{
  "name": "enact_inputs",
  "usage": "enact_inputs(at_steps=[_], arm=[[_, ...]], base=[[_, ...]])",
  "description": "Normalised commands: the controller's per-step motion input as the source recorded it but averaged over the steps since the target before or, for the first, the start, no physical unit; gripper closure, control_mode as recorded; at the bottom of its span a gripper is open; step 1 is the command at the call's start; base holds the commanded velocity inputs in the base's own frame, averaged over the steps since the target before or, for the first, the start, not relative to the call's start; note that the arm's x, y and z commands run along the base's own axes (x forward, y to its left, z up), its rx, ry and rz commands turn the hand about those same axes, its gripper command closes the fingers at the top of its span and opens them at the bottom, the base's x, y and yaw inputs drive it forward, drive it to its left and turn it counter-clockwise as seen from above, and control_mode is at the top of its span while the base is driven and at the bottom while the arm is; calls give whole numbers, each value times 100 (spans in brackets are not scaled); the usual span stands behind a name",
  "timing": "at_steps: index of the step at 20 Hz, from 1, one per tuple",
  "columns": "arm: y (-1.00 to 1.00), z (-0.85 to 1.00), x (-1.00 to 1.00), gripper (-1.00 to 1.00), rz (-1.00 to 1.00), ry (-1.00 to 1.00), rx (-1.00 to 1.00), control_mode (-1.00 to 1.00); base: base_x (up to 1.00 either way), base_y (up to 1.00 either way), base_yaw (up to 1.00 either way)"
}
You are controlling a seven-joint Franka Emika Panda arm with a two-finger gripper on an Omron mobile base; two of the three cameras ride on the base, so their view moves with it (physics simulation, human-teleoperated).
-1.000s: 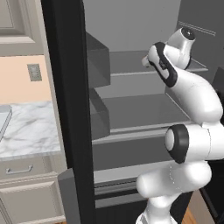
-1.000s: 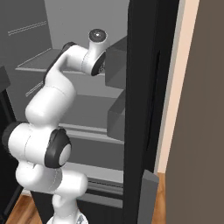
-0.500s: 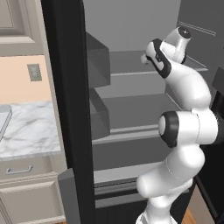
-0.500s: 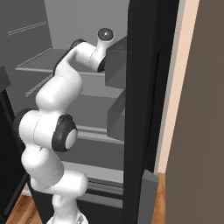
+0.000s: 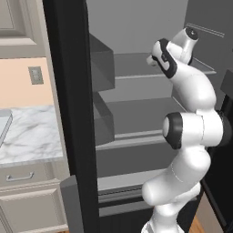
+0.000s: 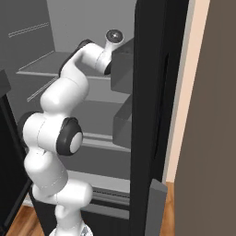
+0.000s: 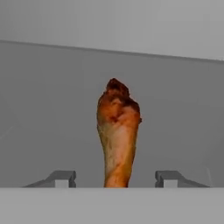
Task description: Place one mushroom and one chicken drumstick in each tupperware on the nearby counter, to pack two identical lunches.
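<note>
— Drumstick (image 7: pixel 117 131) first: where does it lie?
— Straight ahead of the hand camera, on a grey shelf inside the fridge (image 5: pixel 136 104). Its thick browned end points away, and the narrow end runs down between the two finger tips.
— And the end effector (image 7: pixel 116 177)?
— The tips stand apart, one on each side of the narrow end, with grey shelf showing between each tip and the meat. I see no contact, so nothing is gripped as far as I can tell.
— Where is the arm (image 5: pixel 191 127) itself?
— In both base views it rises from the floor and bends up into the open fridge, with its wrist at the upper shelf (image 6: pixel 50 69).
— Anything of the tabletop (image 5: pixel 27 136)?
— White marble with grey veins, at the left of the left base view, beyond the black fridge door (image 5: pixel 70 113). A light grey corner, likely the tupperware (image 5: pixel 3 125), sits at its far left edge, cut off by the picture.
</note>
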Motion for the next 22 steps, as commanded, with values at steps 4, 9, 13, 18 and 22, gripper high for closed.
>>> enact_inputs(at_steps=[4,9,13,18,22], arm=[[59,-69,-6,100,1,4,0,-100],[59,-5,-53,100,8,17,0,-100],[23,0,-96,100,6,1,0,-100],[34,-5,-100,100,3,-2,-3,-100],[4,5,-100,100,0,-14,-1,-100]], base=[[0,0,0],[0,0,0],[0,0,0],[0,0,0],[0,0,0]])
